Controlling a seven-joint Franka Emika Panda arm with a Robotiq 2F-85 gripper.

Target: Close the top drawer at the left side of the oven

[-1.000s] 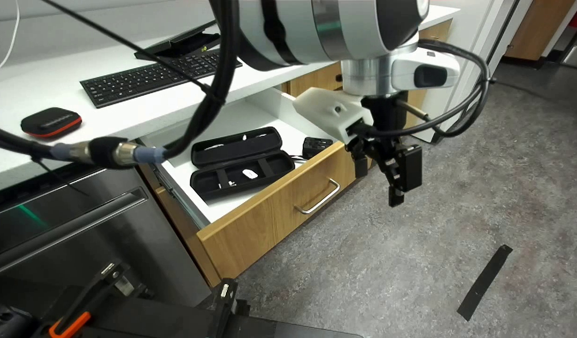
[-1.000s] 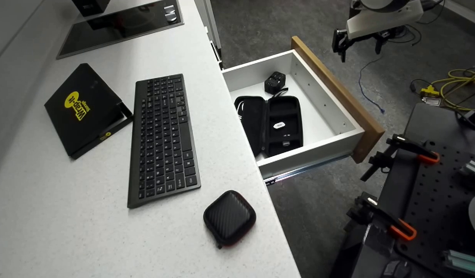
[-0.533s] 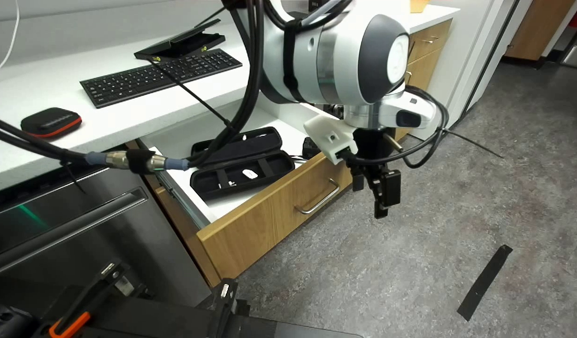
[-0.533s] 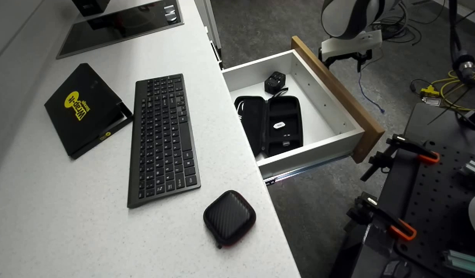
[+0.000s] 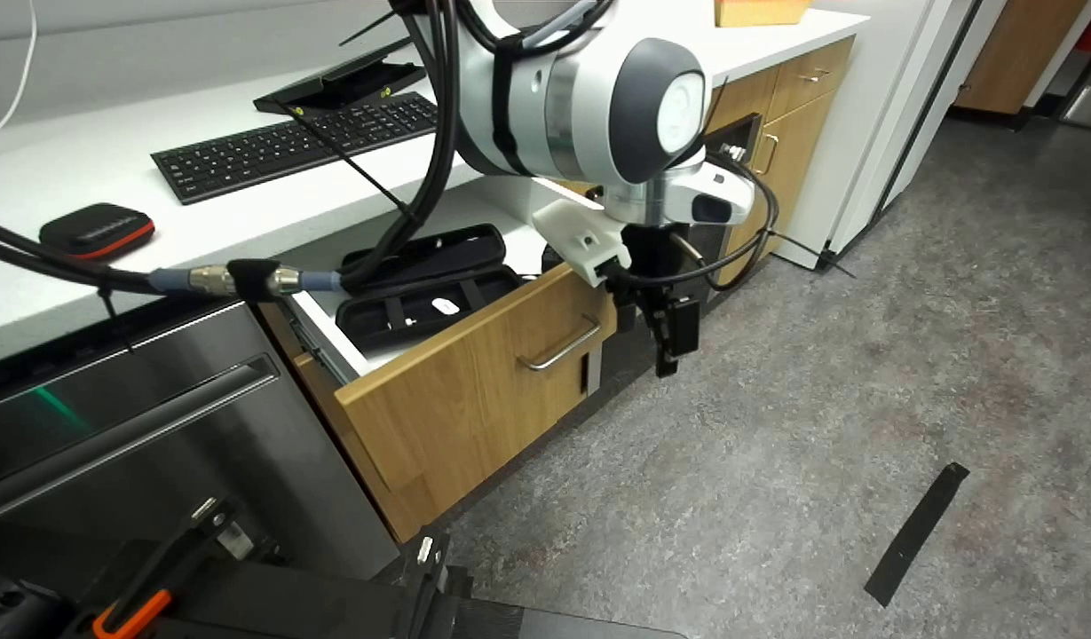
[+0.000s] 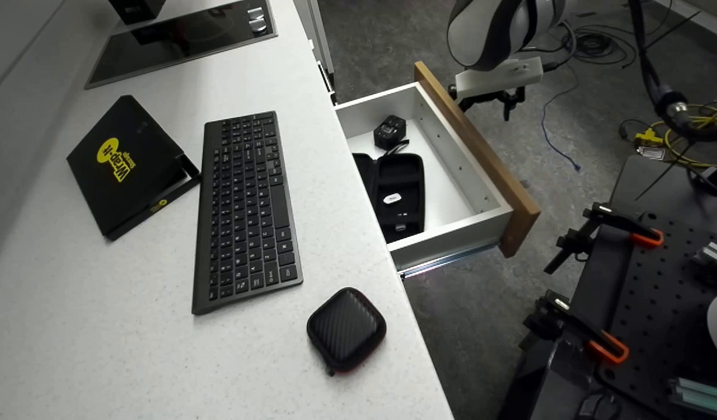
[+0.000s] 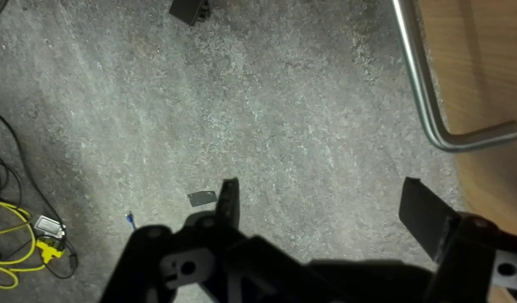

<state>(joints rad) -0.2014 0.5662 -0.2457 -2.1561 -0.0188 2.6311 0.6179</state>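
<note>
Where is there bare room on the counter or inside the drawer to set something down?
The counter has bare room between the cooktop and keyboard. Inside the top drawer, a white strip lies bare between the open black case and wooden front. Crowded: around the adapter by that case, and where the Wrap-it box crowds the keyboard.

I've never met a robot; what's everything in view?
Drawer: 1, tan and white, open under counter
Oven: 1, black, past drawer
Case: 1, black, in drawer
Adapter: 1, black, in drawer
Counter: 1, white, above drawer
Keyboard: 1, black, on counter
Pouch: 1, black-red, on counter
Wrap-it box: 1, black, on counter
Cooktop: 1, black, in counter
Appliance: 1, grey, beside drawer
Clamps: 2, black-orange, on table
Gripper: 1, black, open by drawer
Arm: 1, white, above gripper
</note>
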